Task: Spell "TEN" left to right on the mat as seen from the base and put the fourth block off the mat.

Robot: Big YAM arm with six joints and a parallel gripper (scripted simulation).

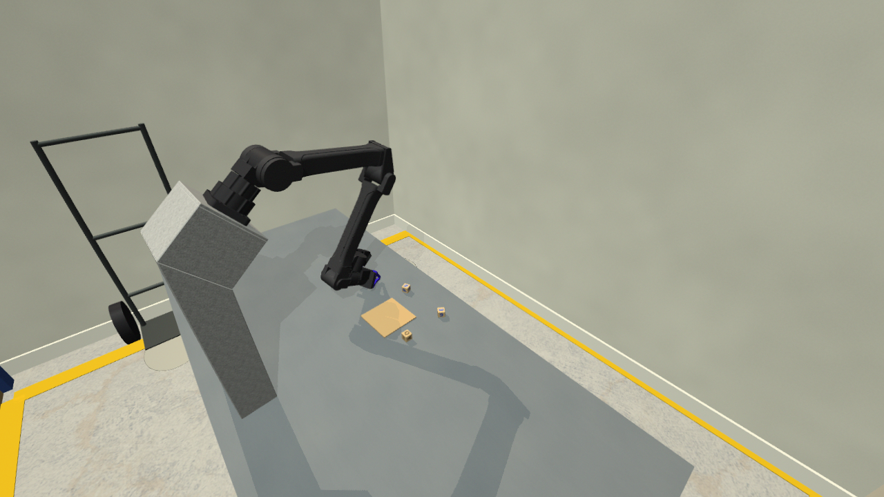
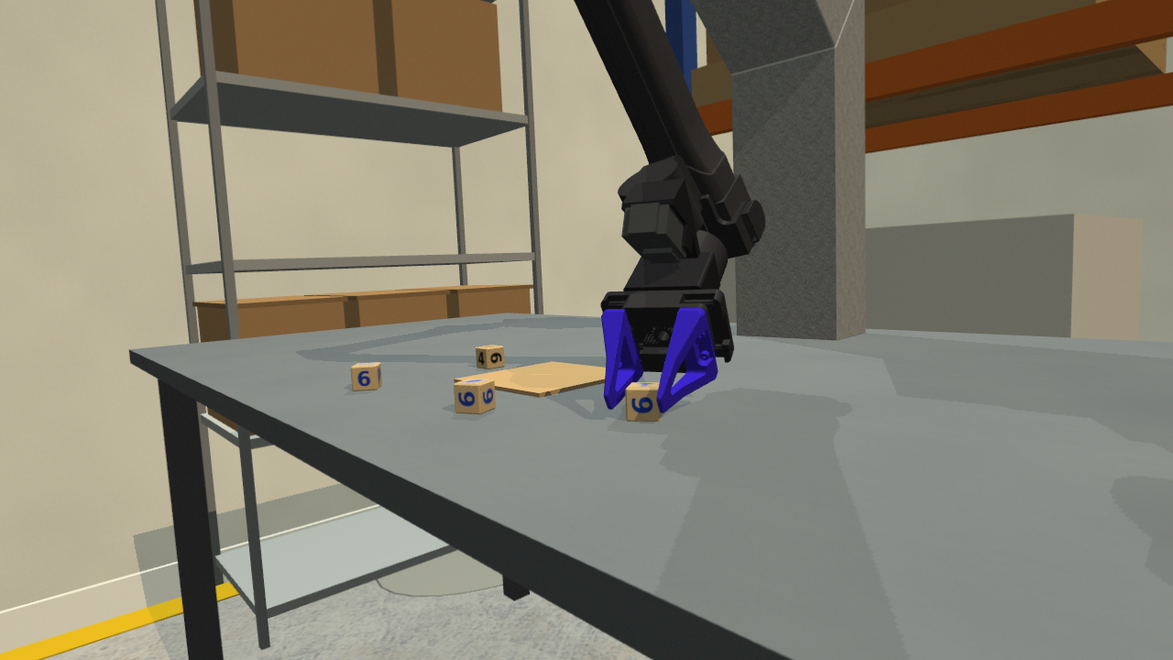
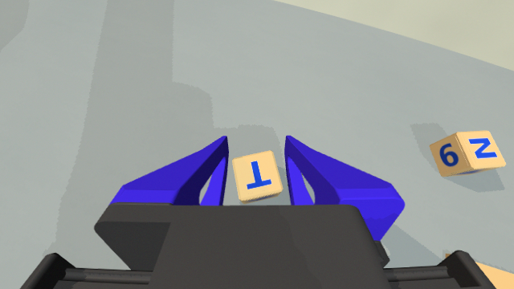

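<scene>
The T block point(image 2: 641, 403) point(image 3: 257, 176) lies on the table off the mat, T face up; its T looks upside down and slightly turned in the wrist view. My gripper point(image 1: 377, 277) point(image 2: 636, 406) point(image 3: 256, 144) is open around it, with gaps on both sides in the wrist view. The N block point(image 1: 406, 287) point(image 2: 474, 398) point(image 3: 482, 149) lies off the mat, its N turned sideways in the wrist view. The mat point(image 1: 377, 321) point(image 2: 565, 373) point(image 3: 499, 278) lies flat. Two more blocks, one point(image 1: 440, 312) point(image 2: 366, 377) beyond it and one point(image 1: 406, 335) point(image 2: 489, 356) beside its edge, have top letters too small to read.
The table point(image 1: 346, 395) point(image 2: 738, 492) has a long edge beyond the N block. The grey pedestal point(image 1: 216, 247) point(image 2: 787, 204) carries the arm. A shelf rack point(image 2: 352, 115) and a hand truck point(image 1: 89, 235) stand beyond the table.
</scene>
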